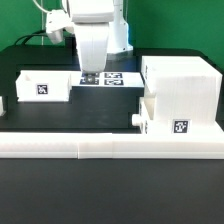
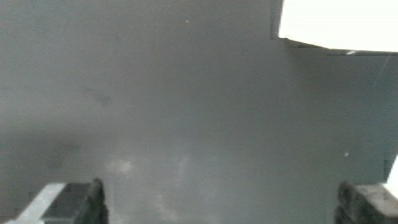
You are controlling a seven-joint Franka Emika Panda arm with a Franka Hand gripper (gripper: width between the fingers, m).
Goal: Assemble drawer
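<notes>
Long low white barrier (image 1: 110, 148) spanning the black table (image 1: 110, 195) from the exterior view's left to its right, with the flat marker board (image 1: 112, 79) lying well behind it, bearing black-and-white tags.

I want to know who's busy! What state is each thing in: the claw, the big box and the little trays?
White two-finger claw: open, holding nothing.
Tall white boxy plastic housing: standing upright.
Small white plastic knobbed tray: low at the housing, seemingly partly slid in, knob sticking out.
Small white plastic tagged tray: loose on the black table, apart from the housing.
</notes>
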